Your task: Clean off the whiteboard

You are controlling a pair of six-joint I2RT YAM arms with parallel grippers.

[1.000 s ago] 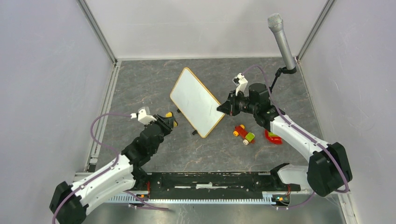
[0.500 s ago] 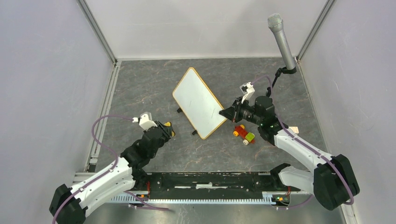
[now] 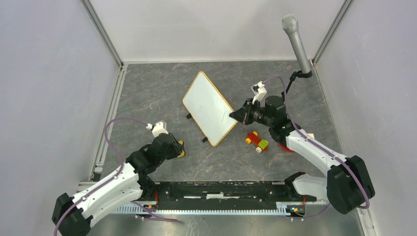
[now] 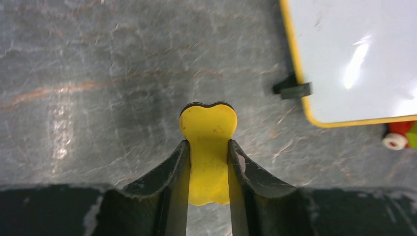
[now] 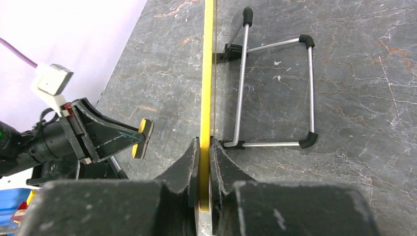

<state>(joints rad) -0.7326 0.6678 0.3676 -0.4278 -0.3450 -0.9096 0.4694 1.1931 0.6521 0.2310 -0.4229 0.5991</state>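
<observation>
The whiteboard (image 3: 208, 108) stands tilted on its black-tipped wire feet (image 5: 275, 93) in the middle of the grey floor; its face looks white with only faint marks. My right gripper (image 3: 233, 116) is shut on the board's right yellow-framed edge (image 5: 208, 73), its jaws pinching the frame (image 5: 204, 147). My left gripper (image 3: 179, 149) is shut on a yellow eraser (image 4: 208, 123) with a dark pad. It hovers over bare floor, left of and nearer than the board's lower corner (image 4: 354, 54), apart from it. The right wrist view shows the eraser (image 5: 142, 137) facing the board's front.
A small red, yellow and green toy car (image 3: 257, 141) lies just right of the board's near corner, with a red object (image 3: 286, 145) behind my right arm. A grey microphone (image 3: 296, 43) stands at the back right. Grey walls enclose the floor.
My left gripper has drawn back toward the near edge with the eraser, away from the board. The right gripper, still on the board's edge, shifted slightly and the board moved a little right.
</observation>
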